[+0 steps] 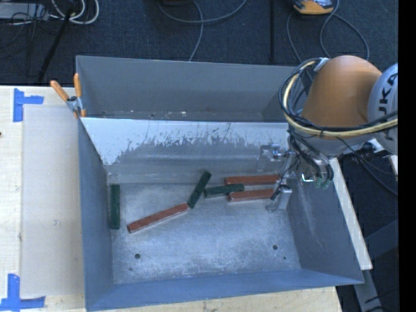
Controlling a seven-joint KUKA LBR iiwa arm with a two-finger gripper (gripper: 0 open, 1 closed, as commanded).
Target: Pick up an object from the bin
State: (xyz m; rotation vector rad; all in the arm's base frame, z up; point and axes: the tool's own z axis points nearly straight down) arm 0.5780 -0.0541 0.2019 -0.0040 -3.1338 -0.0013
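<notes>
Brown, the lower stick [250,197] lies at three o'clock on the floor of the bin [195,86], its right end at your gripper [281,199]. You cannot tell how wide the pincer stands or whether it has hold. The upper brown stick [250,181] lies just beside. Toward nine o'clock lie a short green stick [224,190], a tilted green stick [198,188], a long brown stick [158,218] and a far green stick [114,207].

Matt grey metal bin [214,249], floor scuffed; matt brown stick [158,218] at seven o'clock; smooth orange cover [338,90] at two.
</notes>
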